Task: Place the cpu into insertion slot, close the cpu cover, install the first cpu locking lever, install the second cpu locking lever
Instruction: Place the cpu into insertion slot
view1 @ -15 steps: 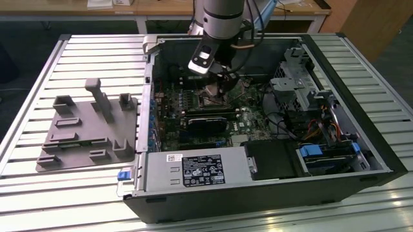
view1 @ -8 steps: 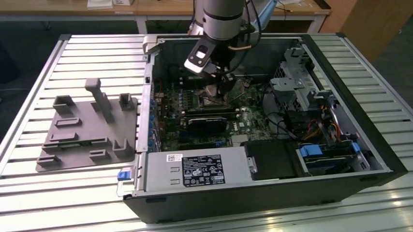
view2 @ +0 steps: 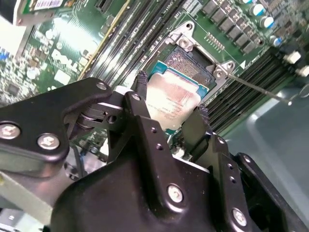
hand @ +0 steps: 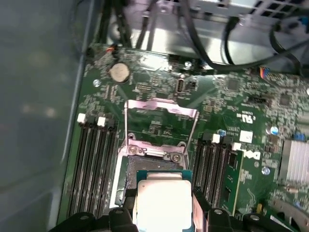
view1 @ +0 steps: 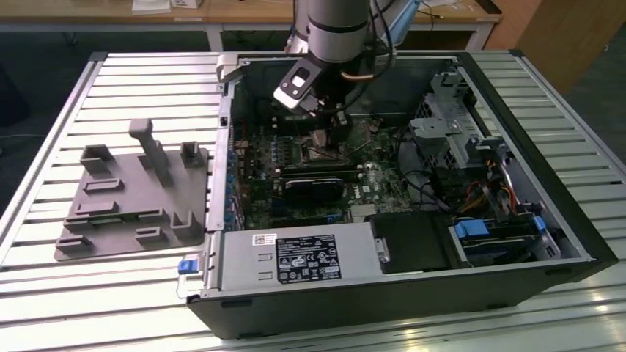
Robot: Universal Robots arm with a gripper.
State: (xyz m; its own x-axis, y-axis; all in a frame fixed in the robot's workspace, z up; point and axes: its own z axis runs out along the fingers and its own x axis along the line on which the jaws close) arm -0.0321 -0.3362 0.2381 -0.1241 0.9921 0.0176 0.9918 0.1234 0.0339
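**CPU held over open socket**

The arm (view1: pixel 338 29) reaches down into the open computer case (view1: pixel 391 301), which lies on the slatted tabletop (view1: pixel 146 81). In the second wrist view the black fingers (view2: pixel 195 128) are clenched on two opposite edges of the cpu (view2: pixel 171 99), metal face up.

The cpu sits over the near part of the insertion slot (view2: pixel 186 65). The far part of the slot is bare, contact grid showing. Cannot tell whether the chip touches the slot.

In the first wrist view the cpu cover (hand: pixel 161 112) is swung open, lying back beyond the slot. Memory slots (hand: pixel 91 164) flank the slot on both sides.

A thin locking lever (view2: pixel 256 87) juts out from one slot corner. A grey parts tray (view1: pixel 127 198) lies beside the case, on the exterior view's left.
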